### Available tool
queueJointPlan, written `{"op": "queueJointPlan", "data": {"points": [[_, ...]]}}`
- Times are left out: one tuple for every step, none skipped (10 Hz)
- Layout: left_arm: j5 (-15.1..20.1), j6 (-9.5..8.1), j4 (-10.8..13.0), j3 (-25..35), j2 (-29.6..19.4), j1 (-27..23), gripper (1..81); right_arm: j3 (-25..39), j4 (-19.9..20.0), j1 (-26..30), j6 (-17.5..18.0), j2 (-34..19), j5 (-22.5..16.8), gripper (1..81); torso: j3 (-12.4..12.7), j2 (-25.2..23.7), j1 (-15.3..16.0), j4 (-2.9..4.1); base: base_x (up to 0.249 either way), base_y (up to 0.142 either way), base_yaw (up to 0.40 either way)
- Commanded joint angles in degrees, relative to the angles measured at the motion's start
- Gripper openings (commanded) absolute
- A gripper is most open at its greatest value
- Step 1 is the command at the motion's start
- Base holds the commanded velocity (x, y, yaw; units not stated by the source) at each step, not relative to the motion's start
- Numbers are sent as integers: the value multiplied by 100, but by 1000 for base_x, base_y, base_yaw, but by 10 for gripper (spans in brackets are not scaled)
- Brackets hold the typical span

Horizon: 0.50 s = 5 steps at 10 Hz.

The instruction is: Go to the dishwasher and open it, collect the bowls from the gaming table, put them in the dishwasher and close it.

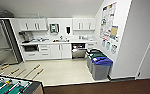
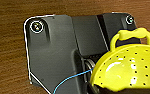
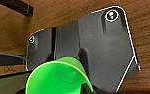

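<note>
Kitchenette [image 1: 56, 47]: one dishwasher [image 1: 78, 50], two bowls [image 2: 126, 70].

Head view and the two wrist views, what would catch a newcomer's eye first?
Probably the colours at the wrists: a yellow-green perforated bowl with a looped handle fills the left wrist view, and a bright green bowl sits close up in the right wrist view. In the head view, the dishwasher stands open under the white counter, with blue-lidded bins to its right and a football table at the near left.
</note>
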Motion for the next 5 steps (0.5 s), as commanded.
{"op": "queueJointPlan", "data": {"points": [[316, 24, 9, 21, -27, -288, 10, -20, -43, 264, -17, -60, -137, 10, 0, 0, 1, 0, 191, 0, 0], [316, 24, 10, 21, -27, -297, 10, -20, -43, 264, -17, -60, -137, 10, 0, 0, 1, 0, 190, 0, 0], [316, 24, 10, 21, -27, -288, 10, -20, -43, 264, -17, -60, -137, 10, 0, 0, 1, 0, 190, 0, 0], [308, 24, 10, 21, -27, -297, 10, -20, -43, 273, -17, -60, -137, 10, 0, 0, 1, 0, 190, 0, 0], [307, 24, 10, 21, -27, -288, 10, -20, -43, 273, -17, -60, -137, 10, 0, 0, 1, 0, 191, 0, 0]]}}
